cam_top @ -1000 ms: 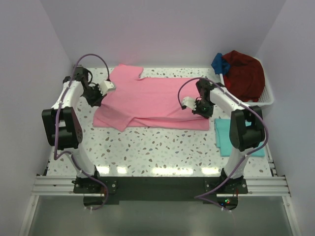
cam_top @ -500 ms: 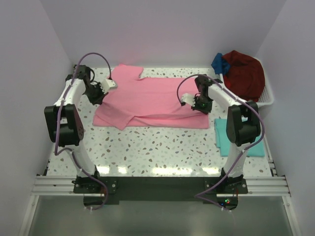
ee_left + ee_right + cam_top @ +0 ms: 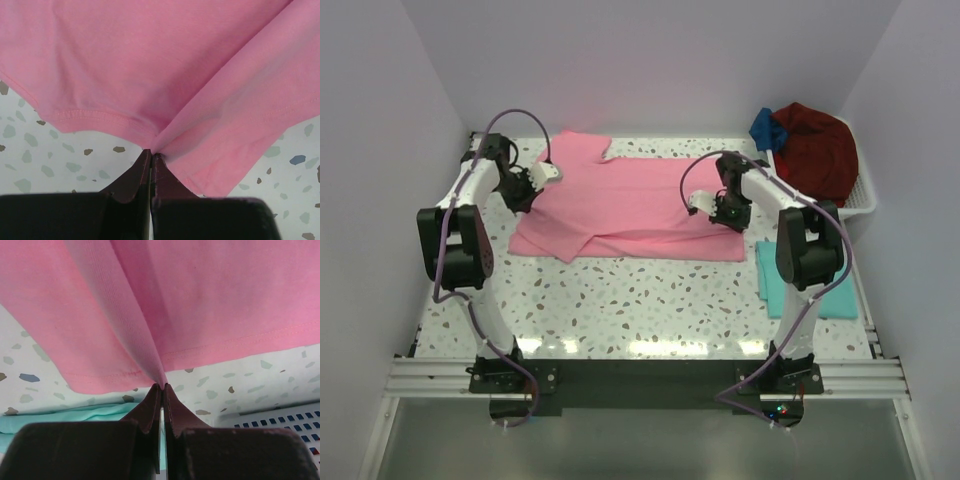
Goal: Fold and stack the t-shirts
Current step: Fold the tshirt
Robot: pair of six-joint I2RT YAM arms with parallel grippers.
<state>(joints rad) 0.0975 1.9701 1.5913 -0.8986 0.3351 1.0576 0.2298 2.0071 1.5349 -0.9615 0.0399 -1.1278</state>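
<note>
We can read no text, label, brand, number or sign in any of the three views. The pink t-shirt [image 3: 630,205] shows only plain cloth and stitched hems, with no readable print or tag.

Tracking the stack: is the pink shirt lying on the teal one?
No, the pink shirt lies spread beside the teal shirt.
</note>
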